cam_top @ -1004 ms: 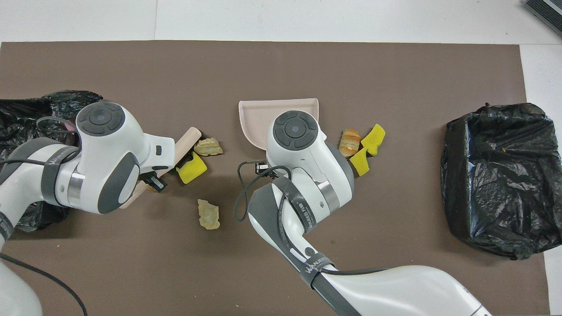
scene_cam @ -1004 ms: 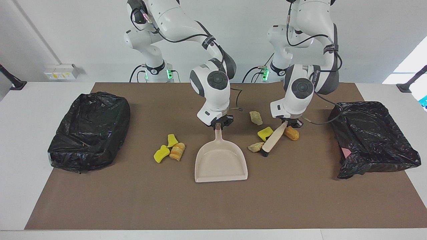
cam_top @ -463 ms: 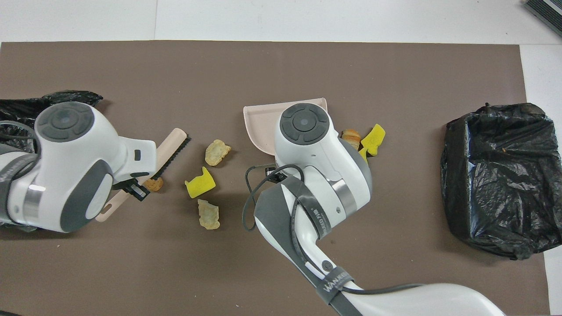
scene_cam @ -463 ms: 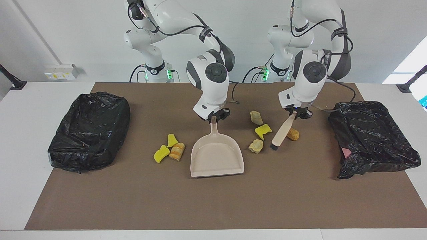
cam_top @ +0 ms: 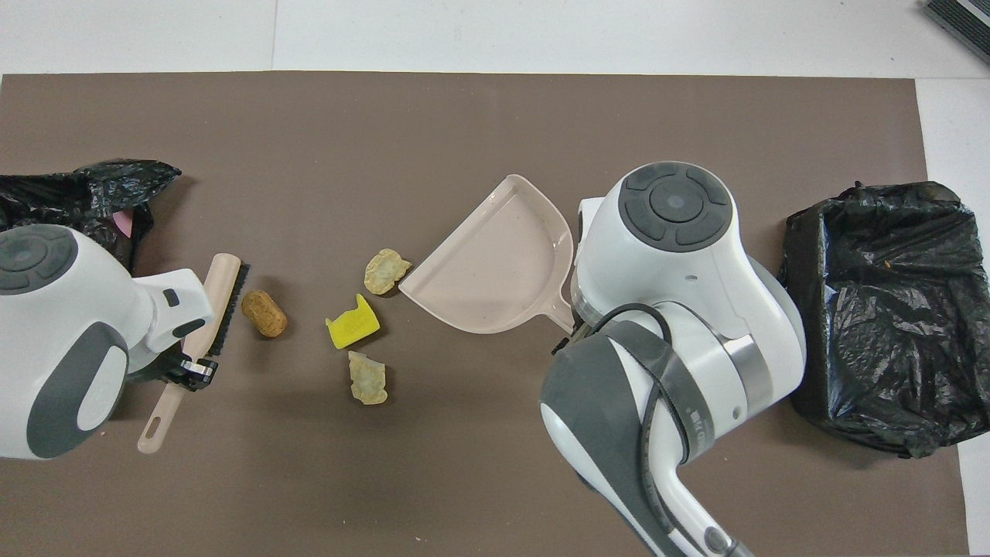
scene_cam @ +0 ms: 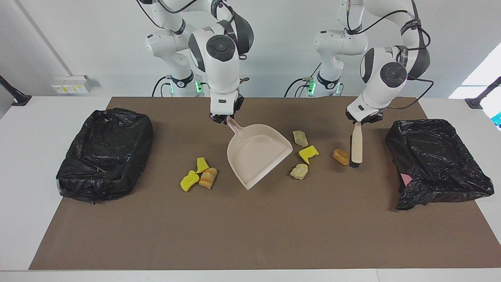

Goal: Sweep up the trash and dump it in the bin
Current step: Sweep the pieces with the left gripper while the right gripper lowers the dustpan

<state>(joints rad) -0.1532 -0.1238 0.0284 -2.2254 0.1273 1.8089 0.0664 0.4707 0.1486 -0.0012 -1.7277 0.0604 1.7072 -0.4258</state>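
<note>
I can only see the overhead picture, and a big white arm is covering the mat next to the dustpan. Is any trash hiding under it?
Observer: Yes, three scraps. The facing view shows a yellow sponge piece, a second yellow piece and a striped orange lump, lying between the dustpan and the black bin at the right arm's end.
Operator: Is that arm really holding the dustpan?
Observer: Yes. The right tool is shut on the dustpan's handle.
Operator: Is the brush lying flat?
Observer: No. The brush is held up nearly level in the left tool, bristles down, beside the brown lump.
</note>
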